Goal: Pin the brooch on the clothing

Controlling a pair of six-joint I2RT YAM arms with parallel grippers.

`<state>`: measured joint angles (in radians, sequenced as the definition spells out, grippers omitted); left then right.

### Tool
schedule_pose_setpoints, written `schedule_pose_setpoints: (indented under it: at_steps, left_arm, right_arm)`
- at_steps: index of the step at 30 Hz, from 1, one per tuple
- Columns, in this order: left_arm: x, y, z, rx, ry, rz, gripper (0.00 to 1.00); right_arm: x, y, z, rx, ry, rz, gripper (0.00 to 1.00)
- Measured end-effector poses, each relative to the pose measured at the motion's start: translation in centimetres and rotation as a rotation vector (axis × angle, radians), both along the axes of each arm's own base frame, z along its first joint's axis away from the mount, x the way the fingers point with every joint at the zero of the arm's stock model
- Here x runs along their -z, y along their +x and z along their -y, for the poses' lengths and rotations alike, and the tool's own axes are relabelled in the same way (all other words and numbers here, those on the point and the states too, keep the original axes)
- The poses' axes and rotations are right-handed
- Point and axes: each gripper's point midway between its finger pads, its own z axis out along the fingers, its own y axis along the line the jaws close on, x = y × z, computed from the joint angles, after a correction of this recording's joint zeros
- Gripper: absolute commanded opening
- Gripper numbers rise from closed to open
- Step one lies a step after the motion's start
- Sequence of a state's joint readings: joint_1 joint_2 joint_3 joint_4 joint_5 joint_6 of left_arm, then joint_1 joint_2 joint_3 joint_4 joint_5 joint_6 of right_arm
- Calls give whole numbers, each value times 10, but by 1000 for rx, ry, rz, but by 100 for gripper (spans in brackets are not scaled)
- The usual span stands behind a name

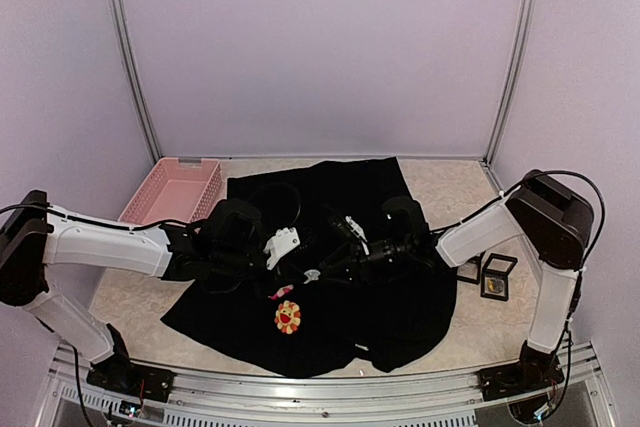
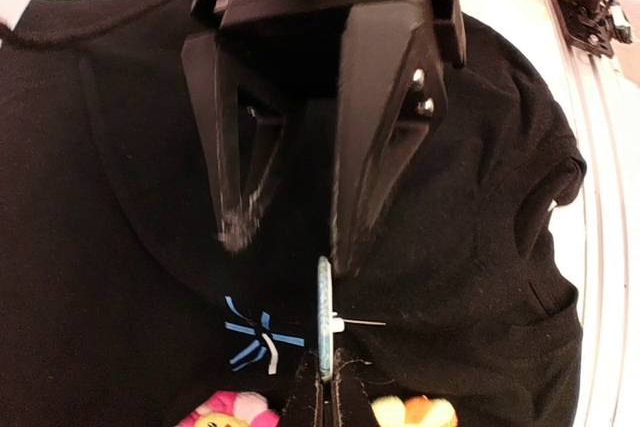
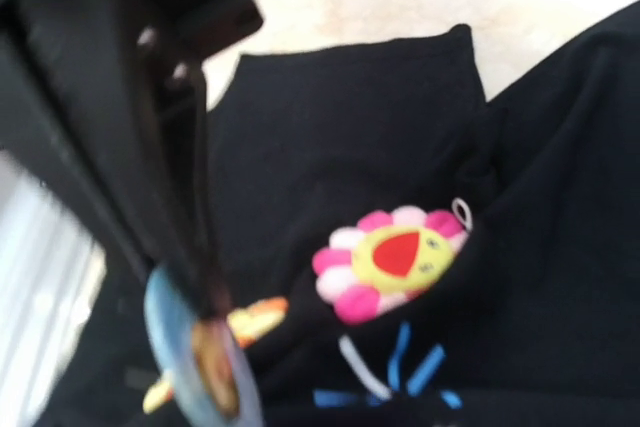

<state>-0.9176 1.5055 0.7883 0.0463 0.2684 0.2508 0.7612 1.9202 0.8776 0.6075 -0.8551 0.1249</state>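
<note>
The clothing (image 1: 400,297) is a black T-shirt spread on the table, with a pink flower (image 1: 283,292) and an orange flower (image 1: 288,318). My left gripper (image 1: 322,269) is shut on the brooch (image 1: 312,275) and holds it just above the shirt. The left wrist view shows the brooch (image 2: 323,307) edge-on, its pin pointing right, between the blue starburst (image 2: 255,335) and the orange flower (image 2: 415,412). My right gripper (image 2: 290,247) hovers over the cloth with its fingers apart, the right fingertip next to the brooch's top edge. The right wrist view shows the brooch (image 3: 175,347), blurred, under my dark finger.
A pink basket (image 1: 172,190) stands at the back left beside the shirt. Two small black-framed boxes (image 1: 497,275) lie to the right of the shirt near the right arm. A metal rail (image 1: 320,387) runs along the near edge.
</note>
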Motion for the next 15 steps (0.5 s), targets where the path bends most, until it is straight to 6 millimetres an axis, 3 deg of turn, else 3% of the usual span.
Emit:
schedule_pose_setpoints:
  at_steps: [7, 15]
  left_arm:
    - [9, -14, -2, 47, 18, -67, 0]
    - [12, -18, -2, 60, 22, -85, 0]
  right_arm:
    - [-4, -2, 14, -24, 9, 247, 72]
    - [3, -17, 5, -108, 34, 329, 73]
